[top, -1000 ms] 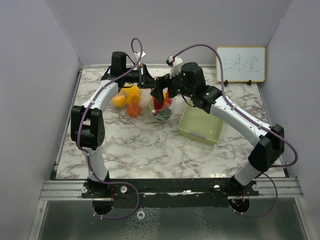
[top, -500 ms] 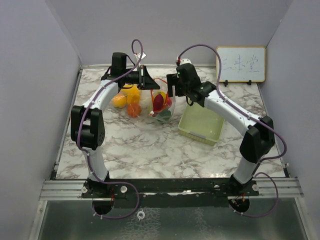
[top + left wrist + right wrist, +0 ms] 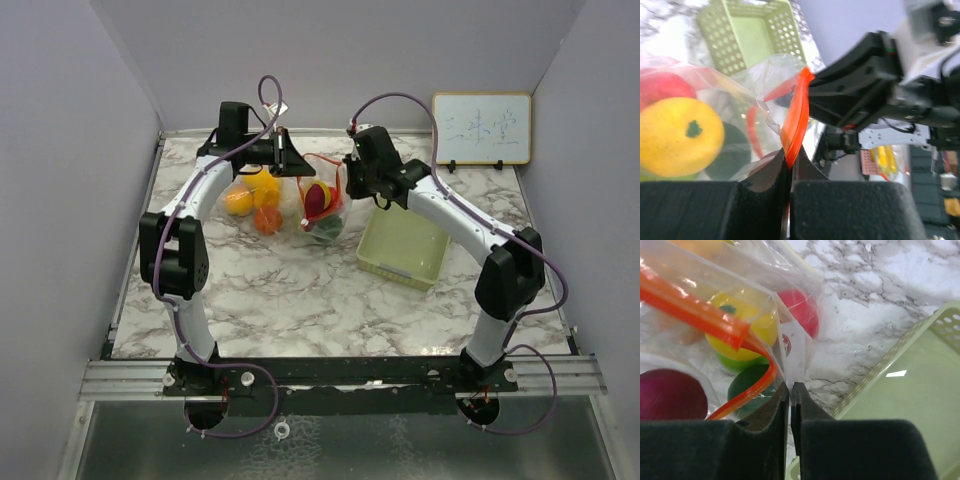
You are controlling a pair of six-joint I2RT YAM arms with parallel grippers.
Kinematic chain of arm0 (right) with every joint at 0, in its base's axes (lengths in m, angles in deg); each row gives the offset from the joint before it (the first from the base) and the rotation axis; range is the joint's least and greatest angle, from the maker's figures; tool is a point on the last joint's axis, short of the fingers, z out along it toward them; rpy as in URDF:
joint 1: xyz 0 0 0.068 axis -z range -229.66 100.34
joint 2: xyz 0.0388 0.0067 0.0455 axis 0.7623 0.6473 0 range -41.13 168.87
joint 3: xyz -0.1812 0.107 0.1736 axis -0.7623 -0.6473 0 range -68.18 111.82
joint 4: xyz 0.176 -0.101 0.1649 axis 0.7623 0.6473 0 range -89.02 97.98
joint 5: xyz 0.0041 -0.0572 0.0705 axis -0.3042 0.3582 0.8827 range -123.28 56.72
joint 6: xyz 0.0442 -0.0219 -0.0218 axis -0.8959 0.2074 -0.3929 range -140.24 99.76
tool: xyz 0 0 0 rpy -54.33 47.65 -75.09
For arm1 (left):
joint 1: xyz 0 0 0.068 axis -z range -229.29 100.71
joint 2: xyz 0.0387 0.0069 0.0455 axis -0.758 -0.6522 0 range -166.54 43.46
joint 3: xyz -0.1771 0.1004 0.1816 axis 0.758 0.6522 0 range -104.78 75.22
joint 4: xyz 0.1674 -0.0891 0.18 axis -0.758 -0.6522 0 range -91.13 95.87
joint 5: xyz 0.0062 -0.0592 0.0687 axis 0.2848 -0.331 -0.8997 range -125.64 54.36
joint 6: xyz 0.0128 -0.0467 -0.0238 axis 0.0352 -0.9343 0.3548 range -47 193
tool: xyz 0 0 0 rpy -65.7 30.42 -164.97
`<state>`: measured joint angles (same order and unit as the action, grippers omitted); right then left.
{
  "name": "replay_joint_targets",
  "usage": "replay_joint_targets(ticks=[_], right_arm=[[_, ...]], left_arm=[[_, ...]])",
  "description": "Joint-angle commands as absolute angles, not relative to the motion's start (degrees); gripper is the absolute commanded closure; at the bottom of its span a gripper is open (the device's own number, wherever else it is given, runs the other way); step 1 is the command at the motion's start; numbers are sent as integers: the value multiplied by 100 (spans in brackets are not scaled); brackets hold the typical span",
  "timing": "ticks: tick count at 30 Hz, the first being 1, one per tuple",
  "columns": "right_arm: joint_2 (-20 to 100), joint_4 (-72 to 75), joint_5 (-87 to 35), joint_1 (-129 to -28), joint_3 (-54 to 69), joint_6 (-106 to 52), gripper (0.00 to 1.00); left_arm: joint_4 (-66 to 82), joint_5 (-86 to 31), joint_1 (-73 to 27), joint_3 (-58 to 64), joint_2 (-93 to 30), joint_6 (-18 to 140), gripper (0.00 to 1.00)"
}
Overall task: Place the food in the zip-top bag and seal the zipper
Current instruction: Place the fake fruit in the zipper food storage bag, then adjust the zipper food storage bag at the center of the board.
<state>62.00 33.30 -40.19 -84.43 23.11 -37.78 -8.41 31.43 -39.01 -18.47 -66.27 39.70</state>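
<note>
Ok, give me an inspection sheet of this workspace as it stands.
Surface: marbled table, no damage seen.
Job's things: zip-top bag stretched between both grippers; its orange zipper has strips still apart at the right end. Toy food is inside; whether all of it is in, cannot tell.
Clutter: pale green perforated basket, empty, right of the bag.
Grippers: left gripper shut on the orange zipper; right gripper shut on the bag's clear edge.
Cables: purple cables arch over both arms.
Surroundings: whiteboard at back right; plain walls.
</note>
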Motion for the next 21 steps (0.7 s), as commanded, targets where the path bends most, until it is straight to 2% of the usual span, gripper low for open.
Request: replay_joint_targets(ticks=[1,8,12,14,15,17,21], right_arm=[[5678,4051,-3671,-8447,3172,-3581,95],[5668,4566,-3330,-8447,3820,-3866,98],[5536,4283,-3119,-8447,3703,-3861,98],[5463,3958,-2495,-8446,3556,-3569,97],[5449,3749,-2011,-8447,3440,-3390,92],[5492,3484,-951,-8447,3219,-3085,75],[5584,3024,447,-8453,2748,-2990,56]], left_arm=[[-2518,2440,-4191,-2730,-6619,5305,100],[-3044,1813,-4240,-3093,-6735,5700,100],[-3179,1977,-4152,-3030,-6911,5736,100],[-3193,2046,-4117,-3018,-6985,5756,100],[-3134,2130,-4113,-3012,-7005,5724,100],[-2961,2315,-4114,-3037,-7012,5629,100],[-2226,2800,-4113,-2851,-6896,5123,100]])
